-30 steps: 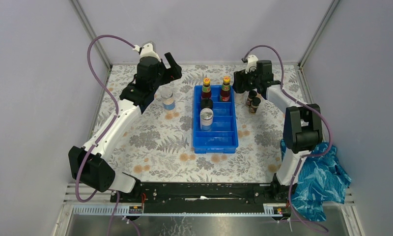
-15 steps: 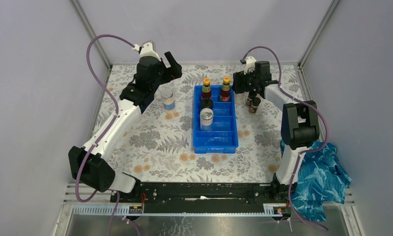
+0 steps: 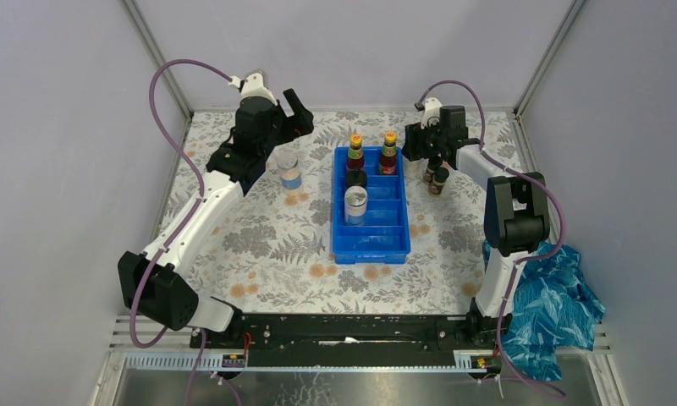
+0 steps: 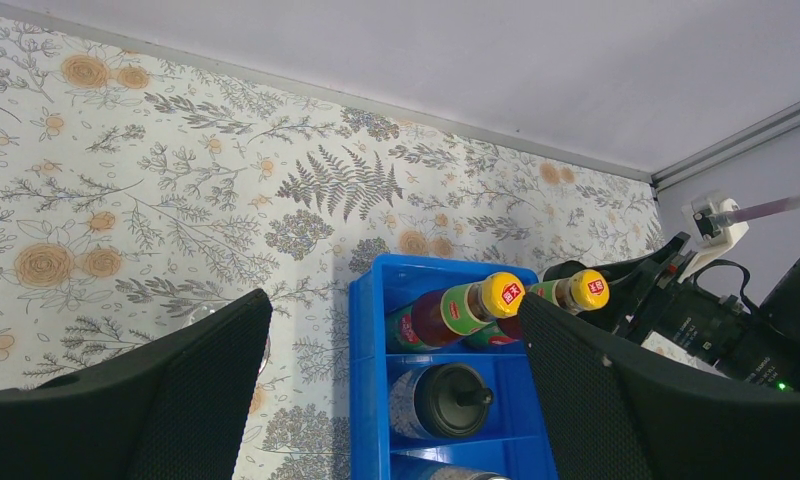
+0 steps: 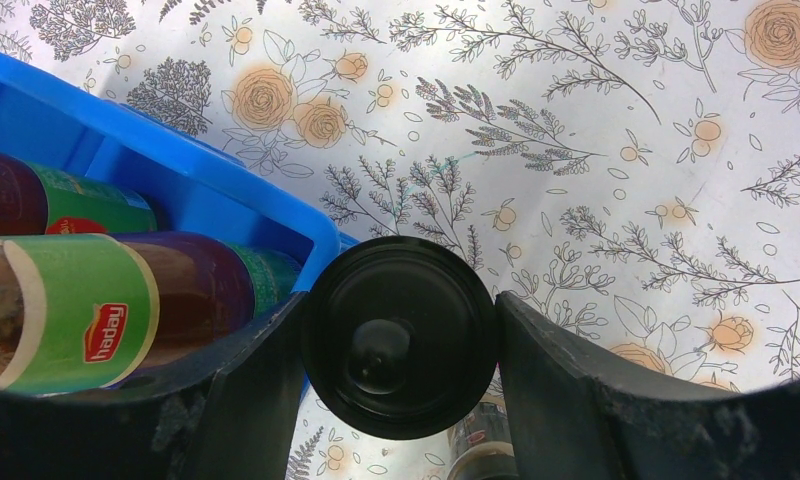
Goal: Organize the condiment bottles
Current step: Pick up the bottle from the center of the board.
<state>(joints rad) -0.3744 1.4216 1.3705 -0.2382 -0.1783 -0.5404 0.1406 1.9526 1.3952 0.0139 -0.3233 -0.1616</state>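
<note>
Presently my right pincer (image 5: 400,345) is closed on a clear black-domed bottle (image 5: 376,400), the cap wedged between both fingers, just outside the far right corner of the blue tray (image 3: 370,241). I cannot tell whether its base touches the tabletop (image 3: 259,237). The short dark jars (image 3: 441,178) stand on the tabletop just right of the tray, close beside that pincer. My left pincer (image 3: 296,112) hangs open, fingers spread wide, nothing between them, above the far left of the tabletop. Just near of it a clear-topped jar (image 3: 289,172) stands alone on the tabletop, left of the tray. Inside the tray, two dark red bottles (image 3: 355,153) with yellow-orange caps stand upright side by side at the far end. Next toward me, on the left side, sits a second black-domed bottle (image 3: 357,178). Nearer again on the same side is a silver-lidded jar (image 3: 355,205). A crumpled blue bag (image 3: 547,309) lies by the right arm's base.
</note>
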